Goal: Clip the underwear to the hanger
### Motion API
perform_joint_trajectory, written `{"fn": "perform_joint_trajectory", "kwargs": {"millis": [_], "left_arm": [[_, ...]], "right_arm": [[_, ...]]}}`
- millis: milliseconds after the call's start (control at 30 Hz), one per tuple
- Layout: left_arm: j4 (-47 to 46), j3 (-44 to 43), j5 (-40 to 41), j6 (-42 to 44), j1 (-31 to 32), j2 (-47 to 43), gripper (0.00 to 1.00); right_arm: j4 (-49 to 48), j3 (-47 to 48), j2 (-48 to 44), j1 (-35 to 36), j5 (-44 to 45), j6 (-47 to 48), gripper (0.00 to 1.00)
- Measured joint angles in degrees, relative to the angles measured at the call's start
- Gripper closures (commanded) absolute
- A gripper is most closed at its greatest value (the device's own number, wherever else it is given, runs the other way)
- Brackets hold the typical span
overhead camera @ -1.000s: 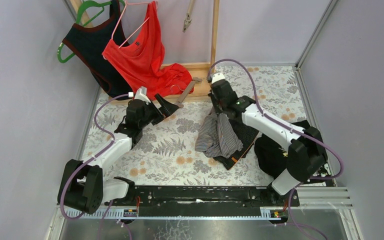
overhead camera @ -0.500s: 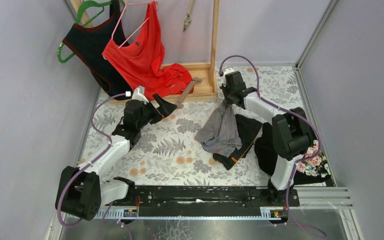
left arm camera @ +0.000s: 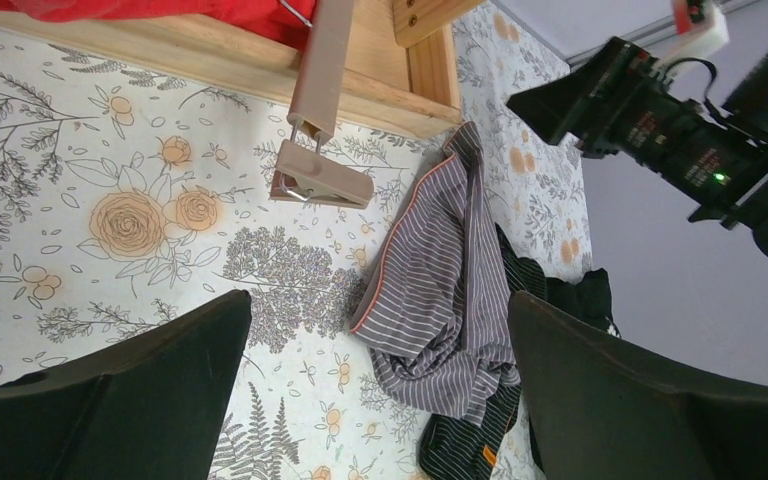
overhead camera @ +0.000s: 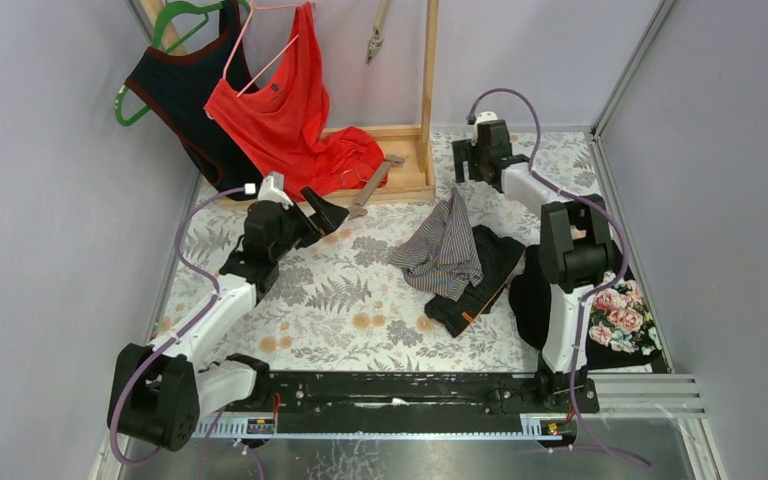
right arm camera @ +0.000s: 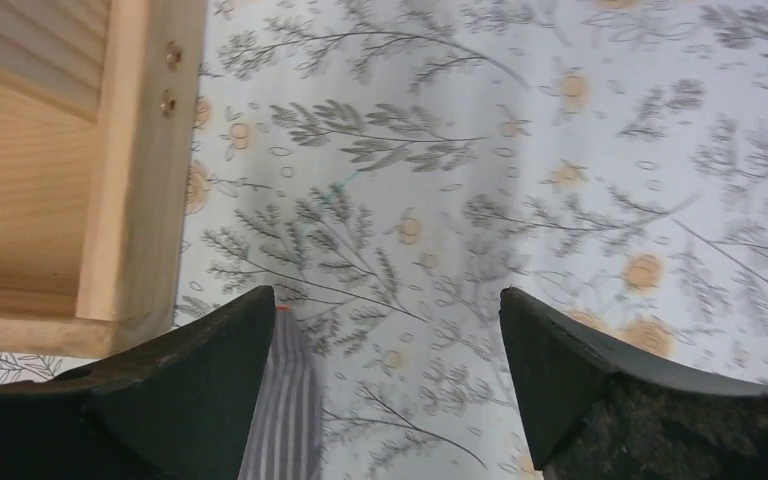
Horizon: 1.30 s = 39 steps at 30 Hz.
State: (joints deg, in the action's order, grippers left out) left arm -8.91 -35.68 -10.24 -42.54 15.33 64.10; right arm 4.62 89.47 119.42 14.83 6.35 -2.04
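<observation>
Swinging out toward 1 o'clock over the last second, the right arm has let go of the striped underwear [overhead camera: 445, 250], which has dropped onto the floral table [overhead camera: 340, 300]. It now lies crumpled just right of centre, its lower edge draped over a black garment [overhead camera: 485, 275]. The wooden rack base [overhead camera: 400, 165] sits at its 11 o'clock, and the clip hanger [left arm camera: 320, 185] rests at its 10 o'clock.

The heap is the risk. A fresh pinch could lift the black garment too, or catch only a loose fold, leaving no waistband edge to feed into the clip.

The right gripper [right arm camera: 388, 300] stands wide and empty at the underwear's 1 o'clock. The left gripper [left arm camera: 380, 310] hovers fully spread near the clip, touching nothing.
</observation>
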Motion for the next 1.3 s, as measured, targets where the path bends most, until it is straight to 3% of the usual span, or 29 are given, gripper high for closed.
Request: {"fn": "perform_joint_trajectory", "kwargs": {"millis": [133,233,400,533,733,967,1033,1133,1300], "left_arm": [[0.1,-0.3,1.3,0.3,0.0,-0.3,0.0],[0.9,-1.6,1.7,0.6,0.0,0.3,0.0],[1.0,-3.6,1.7,0.8,0.0,1.7,0.0],[1.0,-3.8,1.7,0.8,-0.1,3.4,0.0],[1.2,-3.8,1.9,0.8,-0.6,4.2,0.0],[-1.2,-3.8,1.6,-1.6,-1.4,6.6,0.0],[-3.9,-3.3,0.1,-4.0,-2.0,9.2,0.02],[-11.5,0.0,-2.9,-10.3,-3.0,14.2,0.13],[-29.2,8.9,-7.8,-24.8,-3.8,23.8,0.14]], "right_arm": [[-0.7,-4.5,-6.7,-1.2,-0.1,-0.9,0.15],[-0.3,-10.4,-15.4,2.2,1.3,-0.9,0.16],[-1.2,-20.3,-29.3,21.0,6.3,0.4,0.2],[-1.1,-27.8,-32.8,32.3,7.6,0.7,0.22],[-1.2,-37.0,-32.8,33.9,9.9,1.4,0.22],[-5.3,-38.4,-32.3,33.9,10.3,3.0,0.22],[-5.9,-38.2,-31.6,33.9,10.3,3.3,0.22],[-6.3,-38.0,-30.5,33.9,10.6,3.7,0.22],[-6.7,-38.0,-30.5,33.9,10.6,4.0,0.22]]}}
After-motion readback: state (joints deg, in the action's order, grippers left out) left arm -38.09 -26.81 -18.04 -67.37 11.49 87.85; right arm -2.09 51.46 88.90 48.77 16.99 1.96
